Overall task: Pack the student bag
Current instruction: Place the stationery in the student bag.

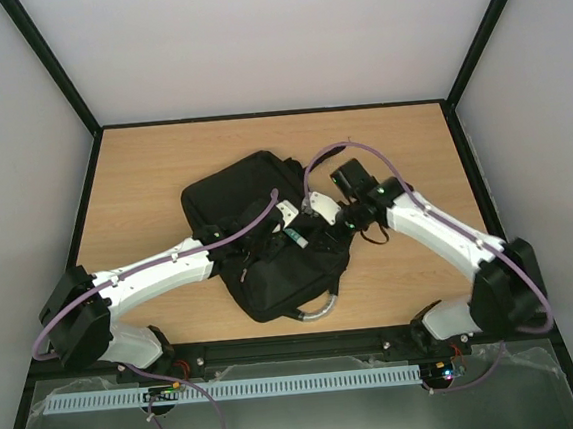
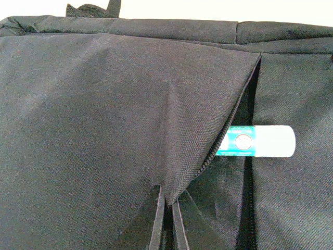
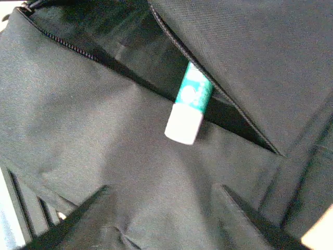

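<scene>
The student bag (image 1: 235,194) lies in the middle of the table, a big black fabric bag with a grey loop handle (image 1: 315,310) at its near side. My left gripper (image 2: 167,204) is shut on a fold of the bag's pocket flap (image 2: 197,130) and holds it up. A white and teal stick (image 2: 257,141) pokes halfway out of the open zipped pocket. In the right wrist view the stick (image 3: 188,107) sits in the pocket mouth. My right gripper (image 3: 164,208) hovers just to the right of it, open, with only bag fabric (image 3: 93,120) beneath. From above, both grippers (image 1: 266,238) (image 1: 317,217) meet over the bag.
The wooden table (image 1: 143,177) is walled by a black frame and white panels. The bag's zipper edge (image 3: 62,44) runs along the open pocket. Both arms' purple cables (image 1: 351,149) arch above the bag.
</scene>
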Action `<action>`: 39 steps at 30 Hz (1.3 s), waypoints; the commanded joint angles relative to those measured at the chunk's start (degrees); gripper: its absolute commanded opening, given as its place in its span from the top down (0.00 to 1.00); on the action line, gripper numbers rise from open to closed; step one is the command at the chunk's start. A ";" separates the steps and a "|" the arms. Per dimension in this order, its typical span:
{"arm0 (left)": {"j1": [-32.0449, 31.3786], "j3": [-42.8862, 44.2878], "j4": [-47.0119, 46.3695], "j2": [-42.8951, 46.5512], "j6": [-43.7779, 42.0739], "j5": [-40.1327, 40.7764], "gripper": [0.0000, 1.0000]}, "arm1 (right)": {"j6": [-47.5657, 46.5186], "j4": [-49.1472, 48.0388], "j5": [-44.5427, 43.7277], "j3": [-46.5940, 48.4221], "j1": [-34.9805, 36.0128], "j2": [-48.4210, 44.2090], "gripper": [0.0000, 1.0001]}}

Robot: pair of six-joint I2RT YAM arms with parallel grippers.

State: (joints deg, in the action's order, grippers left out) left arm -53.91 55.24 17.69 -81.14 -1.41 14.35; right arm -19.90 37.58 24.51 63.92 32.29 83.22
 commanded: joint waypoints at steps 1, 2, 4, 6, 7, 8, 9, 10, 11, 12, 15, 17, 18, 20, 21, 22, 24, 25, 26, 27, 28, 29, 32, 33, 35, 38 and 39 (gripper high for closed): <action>0.19 1.84 -0.47 0.15 0.35 -0.66 0.97 | -15.59 -8.81 -7.90 -9.91 0.05 -11.27 0.43; 0.21 1.83 -0.47 0.16 0.33 -0.66 0.98 | -18.35 -12.97 -8.35 -12.48 0.05 -13.68 0.36; 0.21 1.83 -0.45 0.01 0.35 -0.71 0.97 | -22.81 -16.13 -8.86 -15.43 0.09 -15.20 0.31; 0.20 1.84 -0.47 -0.09 0.40 -0.69 0.98 | -24.33 -16.77 -8.96 -15.40 0.05 -13.23 0.29; 0.21 1.81 -0.48 -0.15 0.36 -0.69 0.97 | -25.11 -17.27 -8.46 -15.59 0.05 -12.70 0.29; 0.21 1.83 -0.47 -0.20 0.43 -0.71 0.98 | -25.66 -17.92 -7.71 -15.88 0.14 -12.24 0.29; 0.21 1.81 -0.47 -0.24 0.44 -0.74 0.98 | -25.86 -18.86 -7.05 -16.17 0.14 -11.90 0.29; 0.21 1.79 -0.47 -0.35 0.43 -0.64 0.98 | -25.67 -19.82 -6.75 -16.18 0.18 -11.41 0.29; 0.21 1.80 -0.47 -0.41 0.42 -0.64 0.97 | -25.32 -20.65 -6.72 -16.02 0.22 -10.68 0.29; 0.17 1.75 -0.47 -0.42 0.43 -0.64 0.98 | -24.97 -21.39 -6.84 -15.71 0.23 -9.94 0.29; 0.19 1.80 -0.47 -0.51 0.41 -0.64 0.97 | -24.79 -22.71 -6.90 -15.17 0.31 -8.20 0.29; 0.21 1.80 -0.51 -0.58 0.35 -0.64 0.98 | -25.36 -23.02 -6.67 -15.03 0.54 -7.21 0.28; 0.21 1.79 -0.47 -0.60 0.33 -0.64 0.98 | -25.56 -23.27 -6.86 -15.03 0.69 -6.79 0.28; 0.20 1.84 -0.47 -0.60 0.35 -0.72 0.98 | -25.80 -23.85 -7.78 -15.13 1.15 -5.70 0.28; 0.21 1.84 -0.47 -0.64 0.36 -0.73 0.98 | -25.80 -24.15 -8.16 -15.09 1.39 -5.11 0.28; 0.21 1.86 -0.47 -0.60 0.36 -0.73 0.98 | -25.77 -24.46 -8.24 -15.06 1.51 -4.63 0.29; 0.20 1.79 -0.53 -0.64 0.27 -0.73 0.98 | -25.21 -25.45 -8.44 -15.13 1.71 -3.67 0.29; 0.21 1.80 -0.55 -0.60 0.25 -0.73 0.98 | -24.76 -26.23 -8.67 -15.12 1.76 -3.27 0.29; 0.21 1.80 -0.55 -0.61 0.21 -0.73 0.98 | -24.29 -27.03 -8.82 -15.08 1.80 -2.76 0.30; 0.21 1.75 -0.55 -0.67 0.26 -0.80 0.98 | -23.78 -27.85 -8.88 -14.95 1.81 -2.31 0.31; 0.21 1.79 -0.55 -0.68 0.27 -0.81 0.98 | -23.21 -28.58 -8.90 -14.80 1.81 -1.82 0.32; 0.21 1.75 -0.51 -0.68 0.27 -0.89 0.98 | -22.46 -29.36 -8.84 -14.47 1.81 -1.32 0.32; 0.19 1.75 -0.54 -0.69 0.25 -0.90 0.98 | -20.53 -31.23 -8.09 -13.19 1.81 0.24 0.33; 0.28 1.79 -0.55 -0.71 0.26 -0.84 0.98 | -20.04 -31.42 -7.56 -12.68 1.87 0.83 0.33; 0.27 1.79 -0.58 -0.73 0.22 -0.81 0.97 | -18.77 -32.20 -7.05 -11.83 1.94 1.96 0.34; 0.12 1.79 -0.51 -0.69 0.18 -0.73 0.98 | -16.18 -34.31 -6.99 -11.27 1.98 3.04 0.36; 0.29 1.79 -0.49 -0.62 0.18 -0.73 0.98 | -15.29 -35.05 -7.04 -11.13 1.98 3.23 0.36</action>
State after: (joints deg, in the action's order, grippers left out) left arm -53.67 55.24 17.74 -81.65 -1.04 14.13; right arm -39.68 7.35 16.03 50.41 33.78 84.84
